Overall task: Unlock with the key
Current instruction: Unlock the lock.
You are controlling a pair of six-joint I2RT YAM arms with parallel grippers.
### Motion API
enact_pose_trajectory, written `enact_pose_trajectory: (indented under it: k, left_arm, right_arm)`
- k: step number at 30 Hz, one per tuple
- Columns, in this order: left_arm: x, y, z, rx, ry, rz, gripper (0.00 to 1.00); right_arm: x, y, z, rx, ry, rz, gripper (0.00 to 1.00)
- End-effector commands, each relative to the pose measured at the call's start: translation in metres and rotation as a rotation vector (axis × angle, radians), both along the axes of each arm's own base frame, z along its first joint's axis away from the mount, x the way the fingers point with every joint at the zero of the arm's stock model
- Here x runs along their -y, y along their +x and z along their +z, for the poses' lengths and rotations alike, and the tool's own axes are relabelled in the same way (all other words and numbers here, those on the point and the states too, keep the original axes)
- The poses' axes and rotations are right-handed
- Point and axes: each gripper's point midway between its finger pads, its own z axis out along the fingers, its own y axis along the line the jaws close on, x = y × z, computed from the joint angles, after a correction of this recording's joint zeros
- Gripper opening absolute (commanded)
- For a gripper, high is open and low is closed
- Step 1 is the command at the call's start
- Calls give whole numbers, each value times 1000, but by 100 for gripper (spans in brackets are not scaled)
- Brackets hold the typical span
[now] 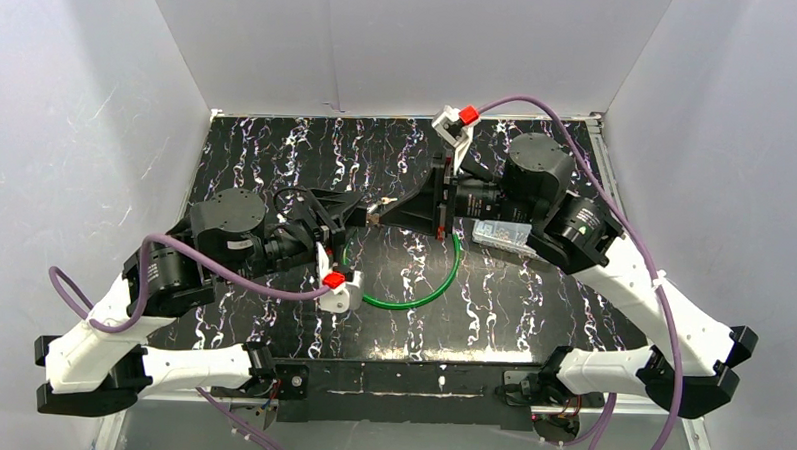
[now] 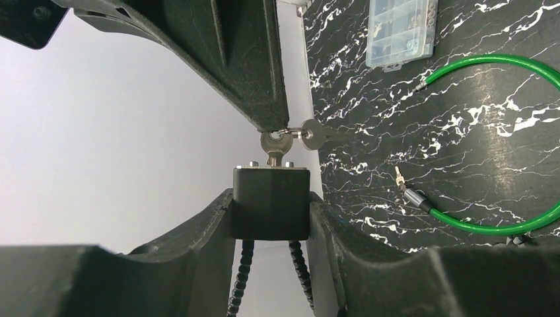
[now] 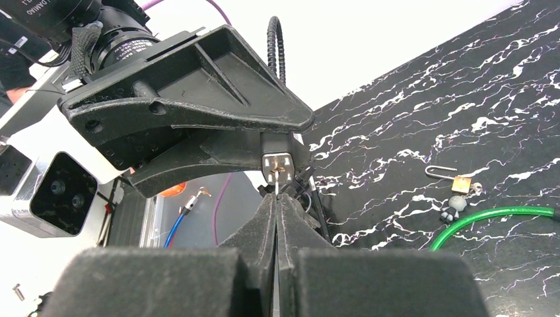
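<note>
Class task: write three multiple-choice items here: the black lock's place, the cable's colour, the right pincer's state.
1. Where is the black lock? A on the table; B gripped in the left pincer; C in the clear box.
2. The cable loop is: A red; B blue; C green.
3. The right pincer is: A shut on the key; B wide open; C out of view.
Answers: 1 B, its fingers flank it; 2 C, plainly green; 3 A, tips meet on the key.

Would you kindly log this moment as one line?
left gripper: gripping black box-shaped lock | right gripper: shut on silver key seated in lock
</note>
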Motion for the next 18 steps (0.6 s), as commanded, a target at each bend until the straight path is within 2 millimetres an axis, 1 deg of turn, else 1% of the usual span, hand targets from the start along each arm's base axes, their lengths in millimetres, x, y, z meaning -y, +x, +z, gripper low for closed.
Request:
enact_pose_trajectory:
  k: [1,10,11,18]
  left_arm:
    - [2,0,7,16,-20,-5,15]
    - [6,-3,13,4,-41,-26,15]
    - [9,-7,13,-7,-46,-49,15]
    - [12,-23,1,-50,-14,-132,14]
  right_arm:
    - [-8,-3,13,24,63,37,1]
    - [-30,-7,11,12,76,68,1]
    - [-31,-8,12,12,82,70,1]
    - [-34,-11,24,26,126,75,1]
